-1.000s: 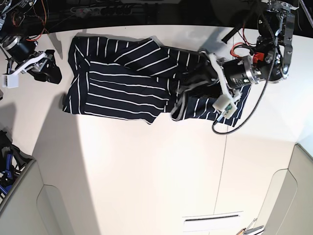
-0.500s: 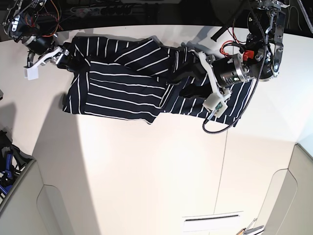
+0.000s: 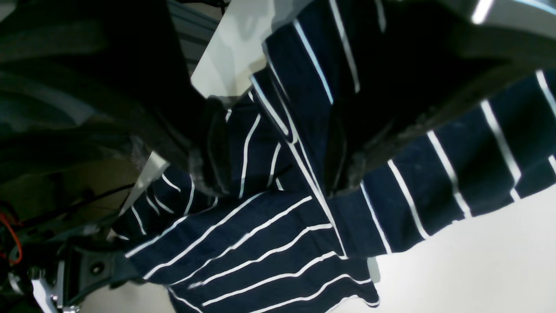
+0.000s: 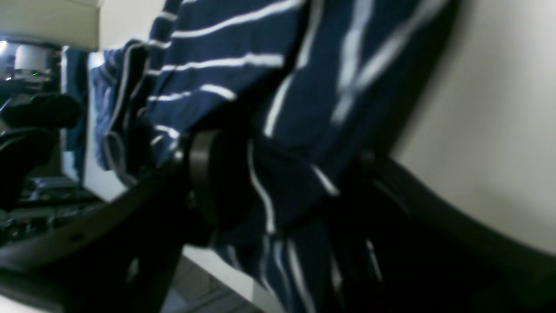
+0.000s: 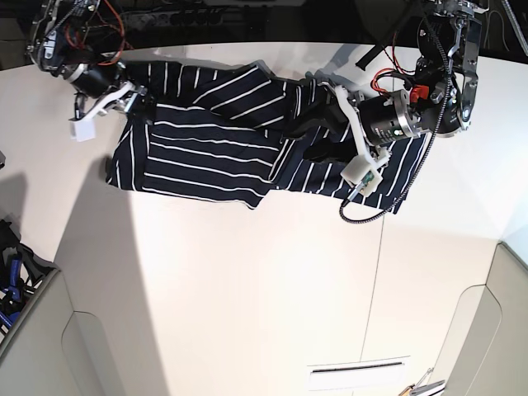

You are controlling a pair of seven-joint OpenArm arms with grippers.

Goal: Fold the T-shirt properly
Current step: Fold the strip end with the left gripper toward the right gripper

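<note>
1. Since half a second ago the right gripper [image 5: 132, 103] has slid from the shirt's edge onto the shirt [image 5: 214, 140], which lies crumpled along the table's [image 5: 247, 289] far side.
2. The left gripper [image 5: 307, 139] has barely shifted.
3. Its wrist view, like the base view, shows open jaws over the lying cloth [image 3: 304, 143].
4. The right wrist view shows cloth [image 4: 278, 130] bunched between parted fingers [image 4: 208, 182]; I cannot tell if they grip it.

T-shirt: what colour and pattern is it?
The T-shirt is dark navy with thin white stripes, clearest in the base view.
</note>
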